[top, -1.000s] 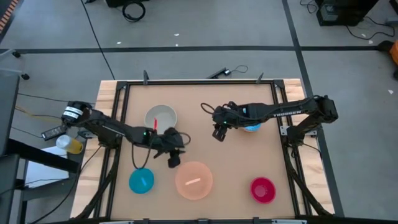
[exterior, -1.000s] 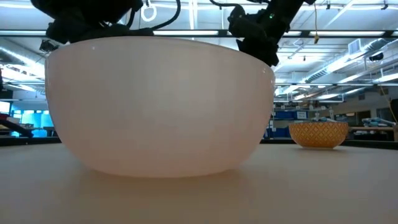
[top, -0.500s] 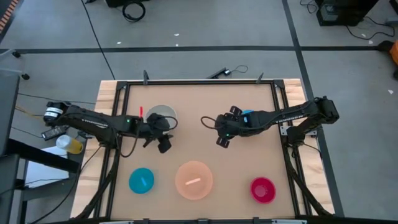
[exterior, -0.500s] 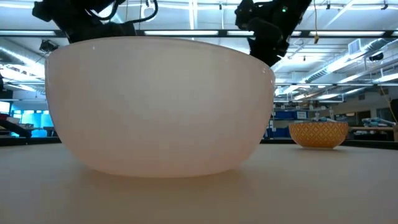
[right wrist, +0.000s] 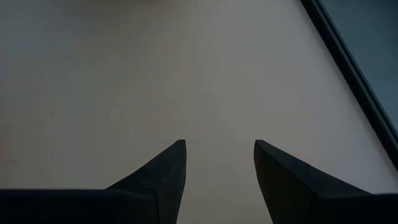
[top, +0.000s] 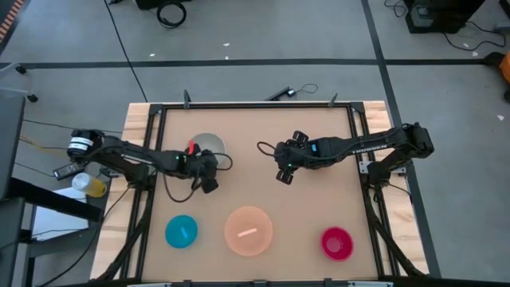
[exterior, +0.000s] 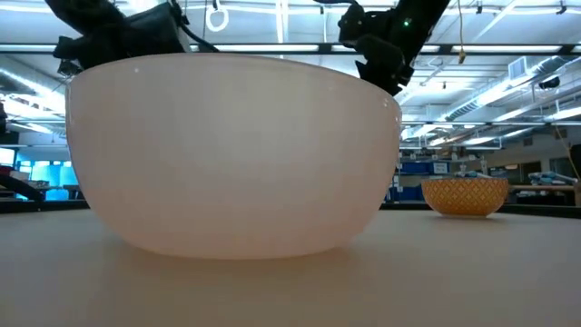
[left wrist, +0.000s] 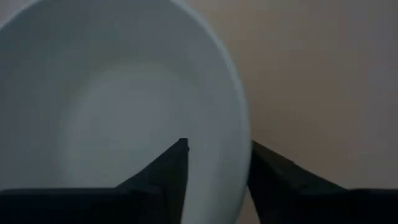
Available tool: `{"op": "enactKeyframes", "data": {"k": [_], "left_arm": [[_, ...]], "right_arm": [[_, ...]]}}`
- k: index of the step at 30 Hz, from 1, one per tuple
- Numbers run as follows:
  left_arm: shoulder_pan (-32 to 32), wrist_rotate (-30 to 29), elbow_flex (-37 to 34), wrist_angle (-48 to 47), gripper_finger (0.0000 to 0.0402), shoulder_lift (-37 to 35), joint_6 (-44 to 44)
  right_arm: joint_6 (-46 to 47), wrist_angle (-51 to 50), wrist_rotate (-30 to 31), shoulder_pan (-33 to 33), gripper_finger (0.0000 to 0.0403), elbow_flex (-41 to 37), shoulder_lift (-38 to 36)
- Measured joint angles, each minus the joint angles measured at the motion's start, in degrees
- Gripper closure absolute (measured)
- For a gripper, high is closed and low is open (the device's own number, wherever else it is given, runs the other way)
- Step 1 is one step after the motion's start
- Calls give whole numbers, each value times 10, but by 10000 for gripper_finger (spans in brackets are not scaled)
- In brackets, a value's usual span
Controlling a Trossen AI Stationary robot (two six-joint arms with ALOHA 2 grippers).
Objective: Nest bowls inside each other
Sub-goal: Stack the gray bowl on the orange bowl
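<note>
The grey-white bowl [top: 209, 143] sits at the table's far left, and my left gripper [top: 209, 177] is over its near rim. In the left wrist view my left gripper [left wrist: 219, 146] is open, one finger inside the grey-white bowl [left wrist: 112, 106] and the other outside. The teal bowl [top: 182, 231], the peach-orange bowl [top: 249, 229] and the magenta bowl [top: 336, 243] stand on their bases in a row along the near edge. My right gripper [top: 285, 175] hangs open over bare table right of centre, nothing between its fingers [right wrist: 168, 174]. My left gripper comes at the grey-white bowl slanting down from above. One finger [left wrist: 174, 171] stands inside the bowl and the other outside, with the rim [left wrist: 239, 168] between them. I cannot tell whether either finger touches the wall. The bowl rests on the table.
In the low view the peach-orange bowl [exterior: 231, 154] fills most of the picture, with both arms above it. A tan patterned bowl shape [exterior: 465, 195] shows to its right. A dark frame [top: 255, 105] edges the table. Bare tabletop lies between the two grippers.
My left gripper has drawn back from beside the peach-orange bowl toward the table's far edge, tipped further down, and now stands over the grey-white bowl's near rim. The bowls have stayed where they were.
</note>
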Motion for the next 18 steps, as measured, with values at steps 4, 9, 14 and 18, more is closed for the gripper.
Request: {"op": "enactKeyframes", "data": {"k": [4, 9, 14, 18], "left_arm": [[-17, 0, 0, 2, 354, 3, 19], [-41, -6, 10, 0, 392, -11, 40], [-118, -8, 66, 3, 397, -15, 174], [-205, -6, 125, -1, 397, -15, 333]], "right_arm": [[2, -3, 12, 0, 208, -1, 0], [10, -4, 26, 0, 208, -1, 0], [38, -16, 28, 4, 208, -1, 0], [57, -34, 30, 12, 208, -1, 0]]}}
